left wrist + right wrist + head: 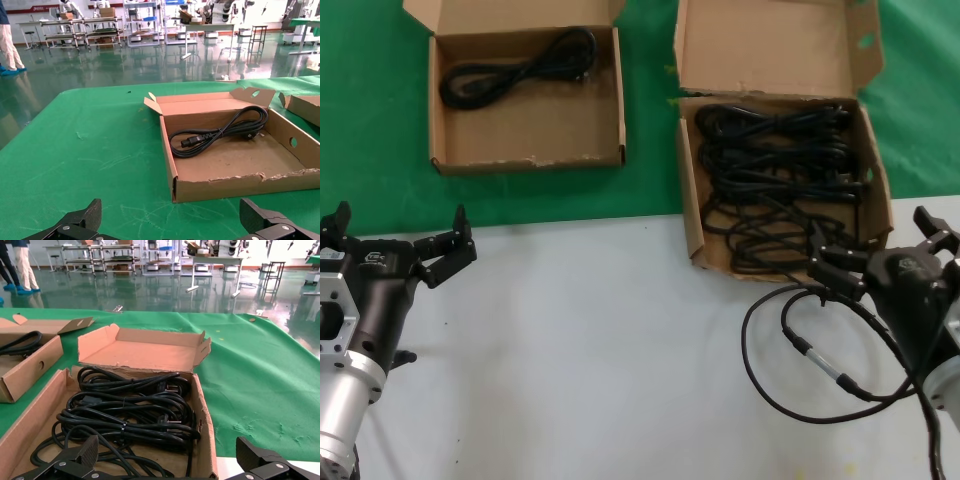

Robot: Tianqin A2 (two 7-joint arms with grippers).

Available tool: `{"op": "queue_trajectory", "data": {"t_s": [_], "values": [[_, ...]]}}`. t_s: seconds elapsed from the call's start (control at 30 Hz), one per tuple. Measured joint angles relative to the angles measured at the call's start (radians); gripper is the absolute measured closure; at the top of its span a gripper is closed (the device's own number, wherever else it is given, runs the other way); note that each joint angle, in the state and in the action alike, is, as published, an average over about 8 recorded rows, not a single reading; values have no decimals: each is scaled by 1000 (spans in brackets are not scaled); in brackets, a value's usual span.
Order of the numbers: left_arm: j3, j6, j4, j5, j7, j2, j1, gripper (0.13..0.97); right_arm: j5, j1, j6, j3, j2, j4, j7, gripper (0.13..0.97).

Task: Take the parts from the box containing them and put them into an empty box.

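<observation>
The parts, bundled black power cords (775,170), fill the deeper box (692,200) with the tall lid flap at the right; they also show as cords (130,415) in the right wrist view. One cord bundle (520,70) lies in the shallow box (530,125) at the back left, seen again as cord (220,132) in box (235,160). My right gripper (875,235) hovers open at the full box's near edge, nothing between its fingers; it appears as the gripper (167,452). My left gripper (400,225) is open and empty, in front of the shallow box over the white table; it appears as the gripper (170,215).
Both boxes sit on a green cloth (650,120) covering the far half; the near half is white table (600,340). My own thin black cable with a silver connector (820,360) loops on the white surface beside the right arm. The tall lid (765,45) stands behind the cords.
</observation>
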Motion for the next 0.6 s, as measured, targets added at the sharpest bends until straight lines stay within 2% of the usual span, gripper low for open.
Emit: {"op": "queue_trajectory", "data": {"t_s": [0.6], "values": [[0, 0, 0, 0, 0, 0, 0, 132, 0, 0, 0, 0, 0, 0, 0, 129]]}}
